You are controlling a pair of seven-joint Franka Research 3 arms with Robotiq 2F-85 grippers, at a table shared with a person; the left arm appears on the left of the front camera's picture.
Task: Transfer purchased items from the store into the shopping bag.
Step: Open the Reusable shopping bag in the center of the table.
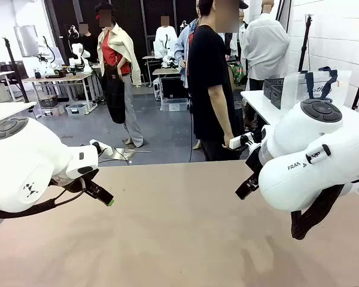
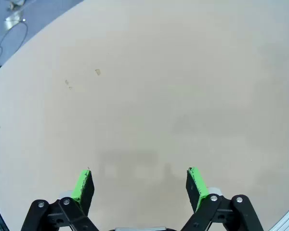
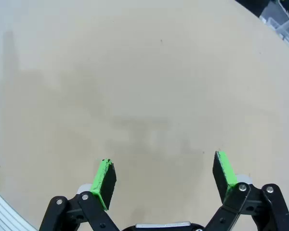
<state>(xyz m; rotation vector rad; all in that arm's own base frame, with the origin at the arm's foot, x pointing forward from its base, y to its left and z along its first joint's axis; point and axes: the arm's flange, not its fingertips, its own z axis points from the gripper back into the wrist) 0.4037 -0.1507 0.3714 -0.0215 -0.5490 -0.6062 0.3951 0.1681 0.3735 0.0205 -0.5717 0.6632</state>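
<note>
The shopping bag (image 1: 316,88), translucent with navy strap handles, stands on a white side table (image 1: 257,103) at the far right, behind my right arm. The purchased items are out of view. My left gripper (image 1: 105,197) hangs low over the left part of the tan table (image 1: 179,239). In the left wrist view it (image 2: 140,180) is open over bare tabletop, nothing between its green pads (image 2: 82,185). My right gripper (image 1: 247,186) hovers over the right part of the table. The right wrist view shows it (image 3: 164,171) open and empty too.
A person in a black shirt (image 1: 209,89) stands at the table's far edge, arms down. Dark grey mesh baskets (image 1: 275,89) sit beside the bag on the side table. Other people and worktables stand farther back.
</note>
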